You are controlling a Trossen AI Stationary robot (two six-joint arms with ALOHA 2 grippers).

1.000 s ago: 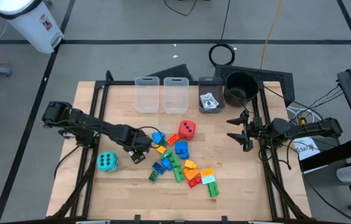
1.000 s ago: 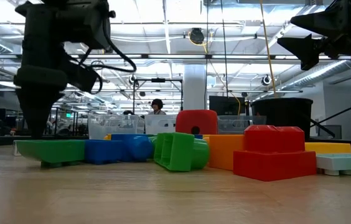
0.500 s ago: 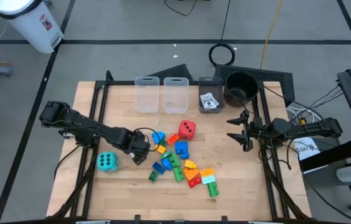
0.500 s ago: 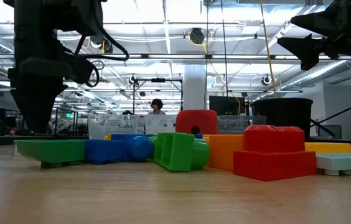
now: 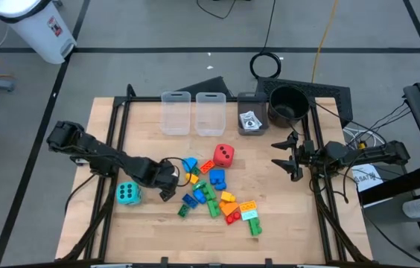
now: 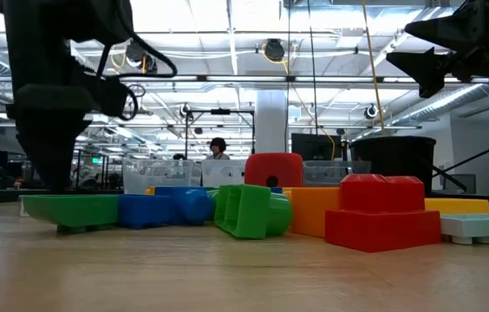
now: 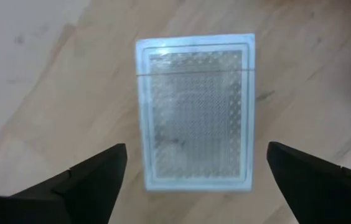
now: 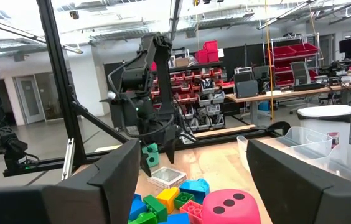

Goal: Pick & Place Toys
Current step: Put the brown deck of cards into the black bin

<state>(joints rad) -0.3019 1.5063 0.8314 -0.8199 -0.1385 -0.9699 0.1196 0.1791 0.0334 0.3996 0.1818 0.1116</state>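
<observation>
Jaws on both arms stand apart and hold nothing. From above, the left gripper (image 5: pixel 167 184) hangs low over the wooden table (image 5: pixel 284 216), between the teal black-dotted foam die (image 5: pixel 127 193) and the heap of small plastic building bricks (image 5: pixel 214 195); I judge it placed there to drop onto a small clear plastic box. The right gripper (image 5: pixel 284 158) waits at the table's right edge. Two clear rectangular plastic bins (image 5: pixel 193 113) look empty, a third bin (image 5: pixel 251 119) holds small cards, and the round black pot (image 5: pixel 286 103) shows nothing inside.

At table height, bricks fill the foreground with the red black-dotted foam die (image 6: pixel 273 168) behind them.

Past the left wrist's dark fingers (image 7: pixel 94 171), the small clear, pale-rimmed plastic box (image 7: pixel 195 111) lies flat, centred between them and untouched.

Across from the right wrist, the box (image 8: pixel 167 177) lies beneath the left gripper (image 8: pixel 157 152).
</observation>
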